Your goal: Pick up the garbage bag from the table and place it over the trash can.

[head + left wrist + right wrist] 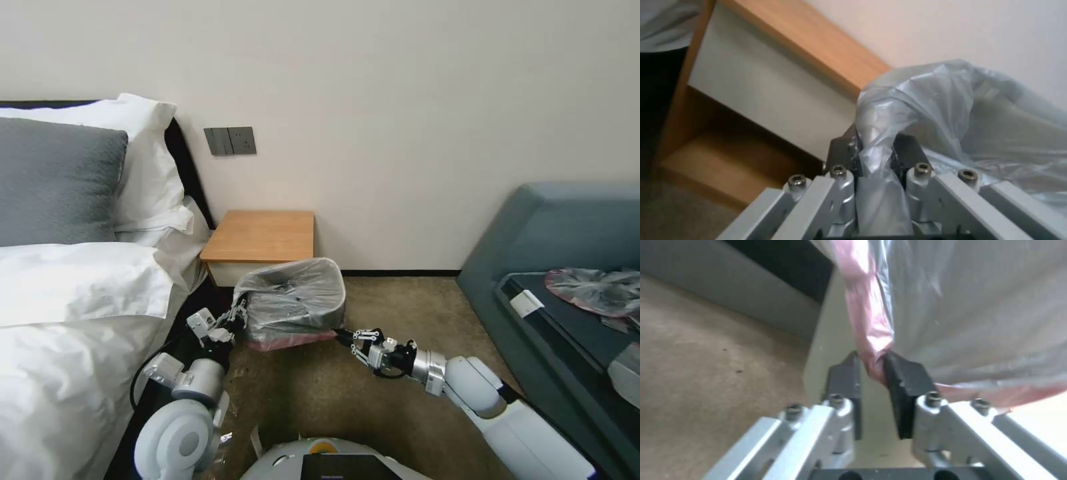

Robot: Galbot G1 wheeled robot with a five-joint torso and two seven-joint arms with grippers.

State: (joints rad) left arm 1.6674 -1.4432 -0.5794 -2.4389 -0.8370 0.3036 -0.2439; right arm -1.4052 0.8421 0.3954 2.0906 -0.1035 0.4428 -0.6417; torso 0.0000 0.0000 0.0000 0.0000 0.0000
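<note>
- The bag [293,300] is draped over the bin [826,336], which stands on the floor just in front of the worktop [260,237], below its front right corner.
- Your left end effector [235,319] is pressed together on a gathered fold of grey film at the bag's left side; the wrist view shows the film bunched between the pads.
- Your right end effector [348,337] pinches the pink rim at the bag's lower right corner, with the pads closed on a thin twist of it.
- Expect the bag to be very light, limp and slick; it will likely slide out of a loose pinch and stretch or tear under a hard pull.
- Take hold at the rim, where the doubled pink edge looks strongest.
- Its mouth points down around the bin, with the rim hanging low on the near wall.
- Its long axis runs left to right, parallel to the worktop's front edge.
</note>
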